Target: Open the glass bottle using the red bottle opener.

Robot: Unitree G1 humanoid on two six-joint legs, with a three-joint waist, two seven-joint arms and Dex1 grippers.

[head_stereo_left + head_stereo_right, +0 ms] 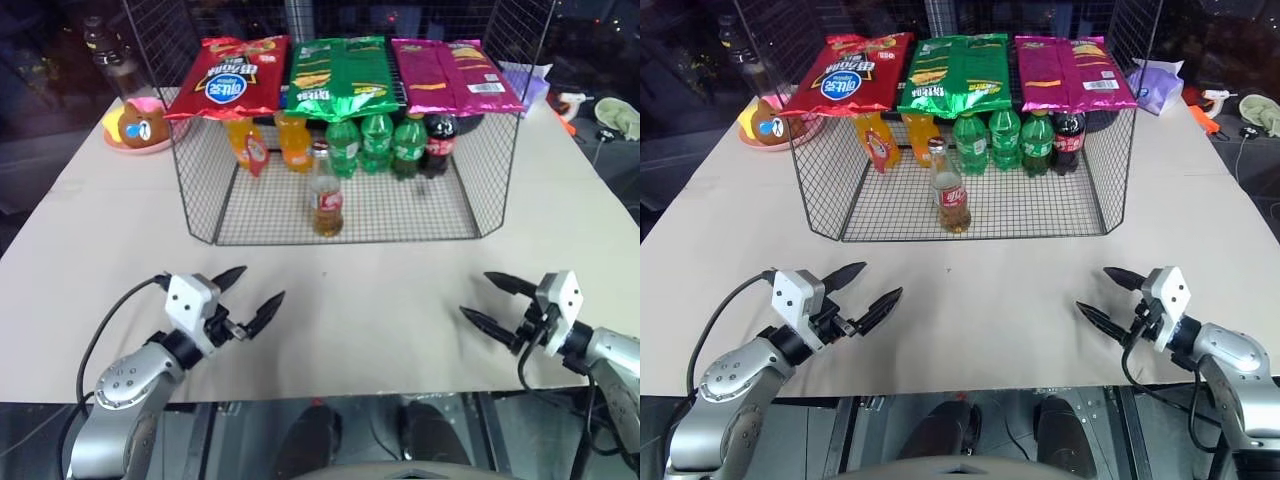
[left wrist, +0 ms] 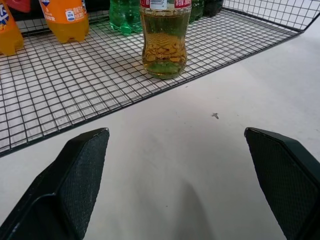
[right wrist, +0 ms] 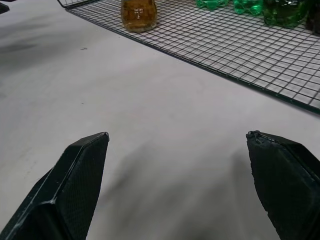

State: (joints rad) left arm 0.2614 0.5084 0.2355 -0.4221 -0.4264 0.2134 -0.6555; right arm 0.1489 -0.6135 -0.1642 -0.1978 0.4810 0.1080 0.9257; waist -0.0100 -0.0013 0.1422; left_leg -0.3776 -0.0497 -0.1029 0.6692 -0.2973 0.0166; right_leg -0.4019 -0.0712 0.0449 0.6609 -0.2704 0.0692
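Glass bottle: clear glass bottle (image 1: 327, 205) of amber drink with a red-and-white label, standing upright near the front edge of the wire rack's floor, its crown cap in place.
Rack: black wire rack (image 1: 440, 215) on the far half of the counter, open toward the robot; the bottle stands alone in front of the row of drinks.
Behind the bottle: orange soda bottles (image 1: 270, 143) toward the robot's left, green plastic bottles (image 1: 376, 145) in the middle, a dark cola bottle (image 1: 441, 143) at the right end, all well apart from the glass one.
On top of the rack: three snack bags, red (image 1: 230, 77), green (image 1: 340, 75) and magenta (image 1: 455, 75), lying across it.
Red bottle opener: I cannot pick it out anywhere on the counter or in the rack.
Left hand: left hand (image 1: 245, 300) hovers over the bare pale counter (image 1: 360, 310) near its front edge, fingers spread wide, holding nothing; it points toward the bottle, which is well apart from it.
Right hand: right hand (image 1: 495, 305) hovers likewise on the other side, fingers wide and empty, well apart from the rack.
Progress: nothing of the task looks done; the bottle is capped and untouched, no tool is in either hand.
Left to do: find and take the opener, steady the bottle, hook the ring under the cap and lever it off.
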